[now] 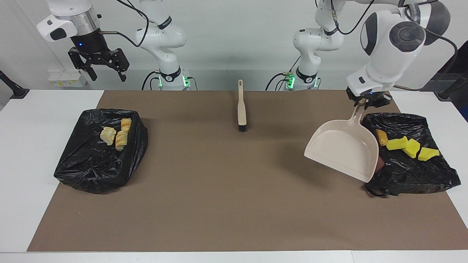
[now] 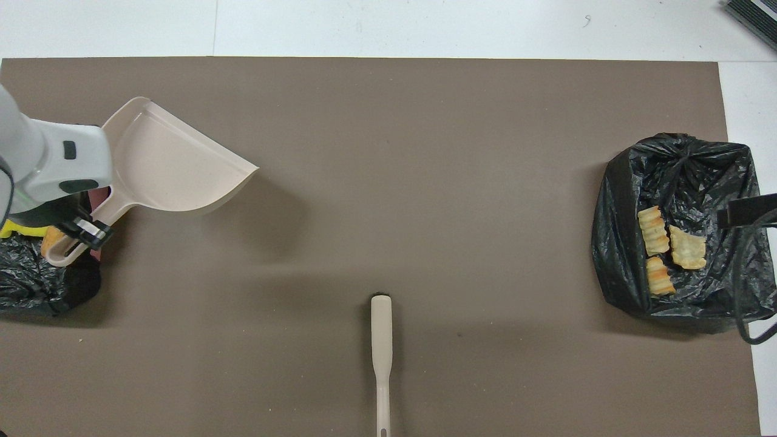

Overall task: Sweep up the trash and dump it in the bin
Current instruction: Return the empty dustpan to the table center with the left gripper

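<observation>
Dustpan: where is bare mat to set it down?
The dustpan, held by the left gripper, has bare mat between the brush and the two black bags. It is crowded only at the bags.

Robot lab: two white arms bolted at bare table [image 1: 22,146], brown mat [image 1: 219,190], plain white walls.

You have three bright yellow sponge pieces [image 1: 408,147] lying in a loose row on the black bag-lined bin [image 1: 420,171] at the left arm's end of the table, with a brown lump [image 1: 382,137] at their ten o'clock. Three pale tan, orange-edged bread-like chunks [image 1: 116,135] rest clustered on the other black bin [image 1: 91,168] at the right arm's end.
</observation>
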